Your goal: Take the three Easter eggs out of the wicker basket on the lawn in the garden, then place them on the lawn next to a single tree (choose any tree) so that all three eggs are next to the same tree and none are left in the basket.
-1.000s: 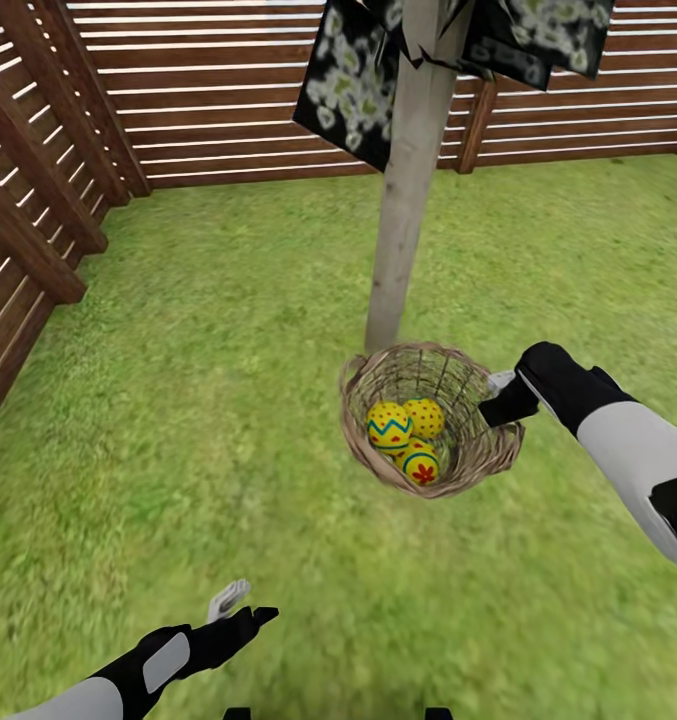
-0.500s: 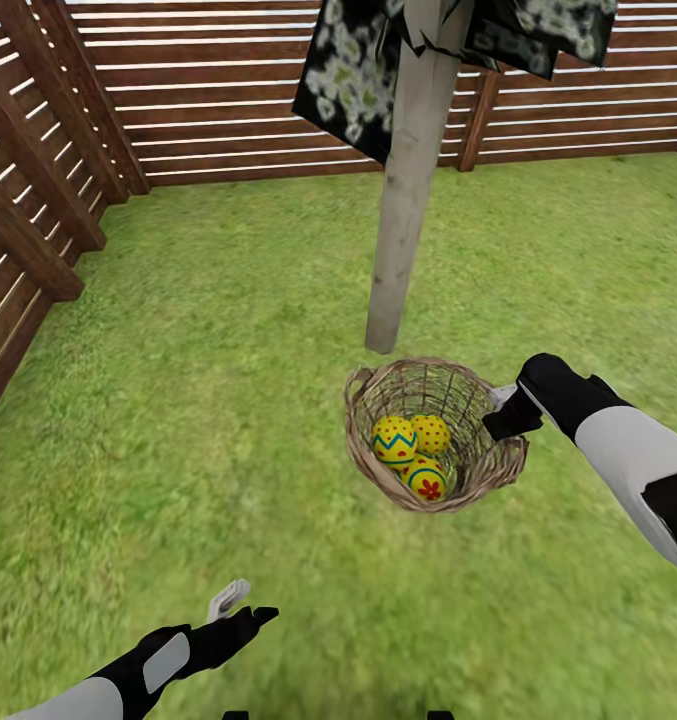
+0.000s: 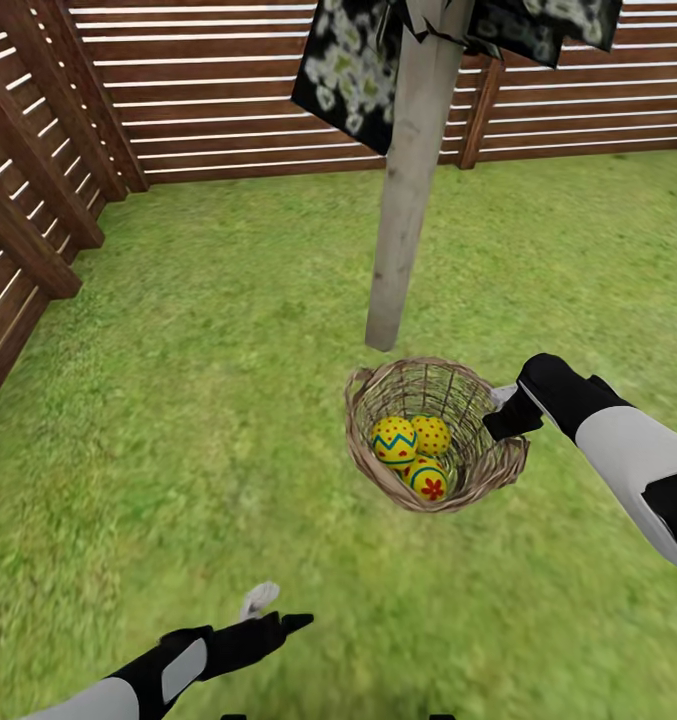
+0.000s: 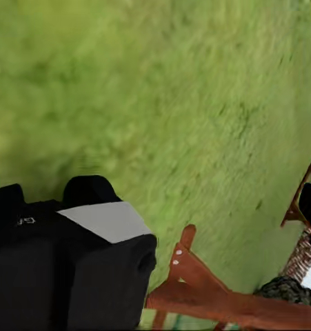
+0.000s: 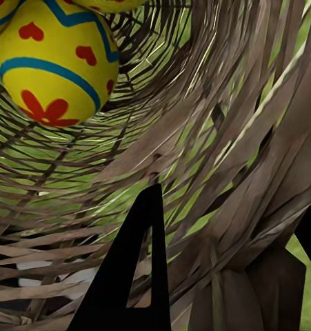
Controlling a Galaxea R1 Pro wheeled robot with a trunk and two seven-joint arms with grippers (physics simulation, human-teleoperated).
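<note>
Wicker, tan-brown and loosely woven — the wicker basket (image 3: 436,436) sits a little right of centre in your head view, just below the foot of the tree (image 3: 410,180), whose pale trunk rises to dark, pale-speckled foliage at the top edge. All three Easter eggs (image 3: 412,451) lie inside it, clustered and touching: one with a blue zigzag (image 3: 393,441), one spotted (image 3: 432,434), one with a red flower mark (image 3: 428,482) lowest in the frame.

Your right gripper (image 3: 502,400) is at the basket's right rim, arm coming in from the right edge. The right wrist view shows rim strands (image 5: 265,227) packed between its dark fingers (image 5: 131,276), so it is pinching the wicker wall, with one egg (image 5: 52,69) at upper left of that frame.

Your left gripper (image 3: 270,612) hangs over bare lawn (image 3: 198,420) at lower centre-left, well apart from the basket. Its fingers are spread — one pale tip and one dark tip show, a clear gap between them.

Brown slatted fence (image 3: 208,90) runs along the top and left edges.
</note>
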